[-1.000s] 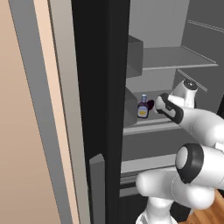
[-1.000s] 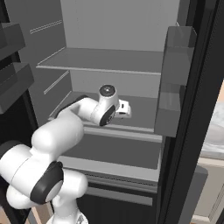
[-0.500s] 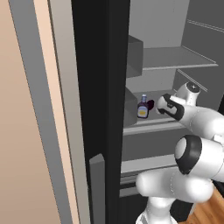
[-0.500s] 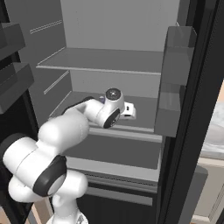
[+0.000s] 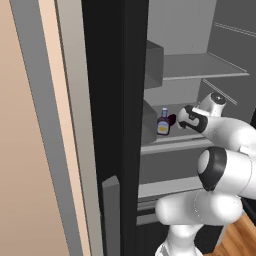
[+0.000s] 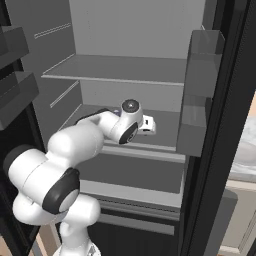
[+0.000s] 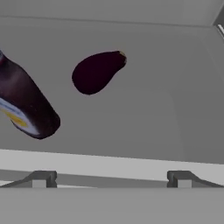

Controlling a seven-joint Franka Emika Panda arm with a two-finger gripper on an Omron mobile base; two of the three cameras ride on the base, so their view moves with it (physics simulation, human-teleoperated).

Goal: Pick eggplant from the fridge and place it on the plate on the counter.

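eggplant (image 7: 97, 71) lying on the grey shelf (image 7: 131, 113) of the fridge (image 5: 120, 100), ahead of the gripper (image 7: 111, 178) and apart from it, just beside a dark bottle (image 7: 24, 107) with a yellow label. jaws spread wide, empty, touching nothing. eggplant glossy, dark purple, rounded oblong.

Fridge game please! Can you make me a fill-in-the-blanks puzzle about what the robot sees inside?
1. The eggplant lies on a grey ____ in the fridge.
2. The small dark bottle has a ____ label.
3. The gripper is ____, holding nothing.

Missing words: shelf; yellow; open
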